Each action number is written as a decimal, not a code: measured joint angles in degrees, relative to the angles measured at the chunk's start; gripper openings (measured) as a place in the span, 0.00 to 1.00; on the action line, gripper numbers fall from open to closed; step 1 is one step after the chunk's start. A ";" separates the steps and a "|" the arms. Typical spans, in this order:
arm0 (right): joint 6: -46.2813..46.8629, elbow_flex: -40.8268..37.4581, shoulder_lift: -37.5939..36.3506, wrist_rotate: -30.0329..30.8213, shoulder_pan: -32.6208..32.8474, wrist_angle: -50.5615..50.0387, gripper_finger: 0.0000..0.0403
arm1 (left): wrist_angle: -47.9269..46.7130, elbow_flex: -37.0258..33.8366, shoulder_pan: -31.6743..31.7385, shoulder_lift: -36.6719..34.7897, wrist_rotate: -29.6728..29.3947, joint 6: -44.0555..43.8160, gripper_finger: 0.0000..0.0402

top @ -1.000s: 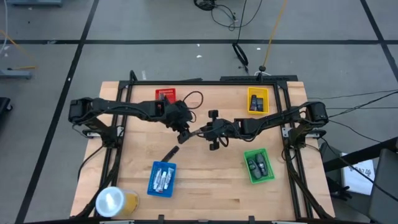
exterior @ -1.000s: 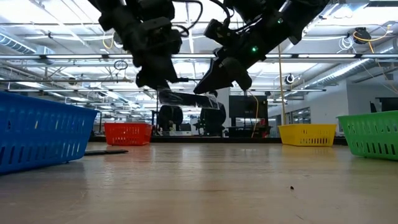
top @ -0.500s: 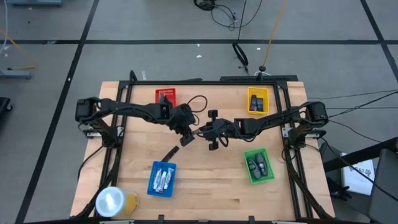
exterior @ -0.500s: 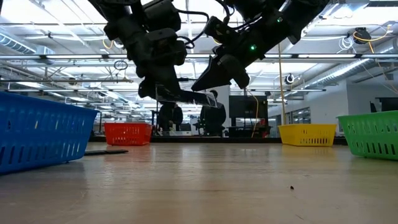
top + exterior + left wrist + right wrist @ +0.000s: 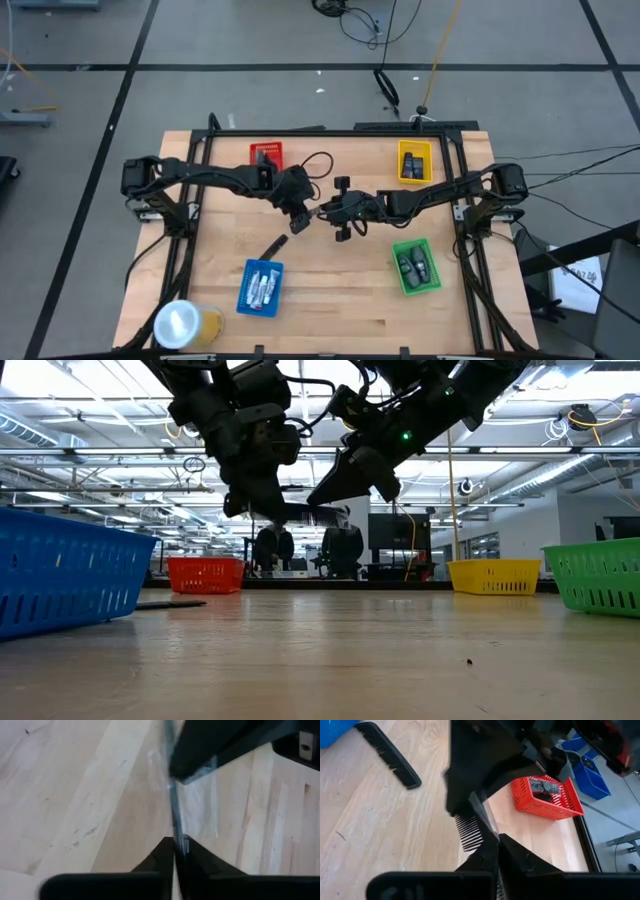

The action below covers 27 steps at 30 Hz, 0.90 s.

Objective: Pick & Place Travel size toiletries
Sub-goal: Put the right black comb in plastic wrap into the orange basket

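Above the middle of the table [image 5: 340, 290], the left gripper [image 5: 303, 213] and the right gripper [image 5: 322, 211] meet tip to tip, each clenched on one end of a comb in a clear wrapper [image 5: 305, 515], held in the air between them. A second black comb [image 5: 389, 753] lies on the wood near the blue tray [image 5: 261, 288], below the left gripper.
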 joint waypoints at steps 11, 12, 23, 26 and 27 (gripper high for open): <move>1.48 -0.02 -0.02 -0.16 0.28 -0.11 0.08 | -0.04 0.00 1.90 0.00 -1.25 -0.07 0.01; 1.13 -0.02 -0.02 -0.16 0.36 -0.12 0.11 | -0.06 0.00 2.08 0.00 -1.25 0.10 0.01; 7.32 -0.07 -3.65 1.65 -0.47 -2.35 0.59 | -2.80 0.00 3.95 -2.85 -6.47 2.25 0.00; 9.54 -0.11 -7.52 1.68 -0.95 -5.00 0.65 | -4.40 0.00 4.92 -5.39 -8.83 3.24 0.00; 10.16 -0.08 -8.65 1.70 -1.14 -5.06 0.66 | -5.72 0.00 5.39 -6.40 -9.99 3.24 0.00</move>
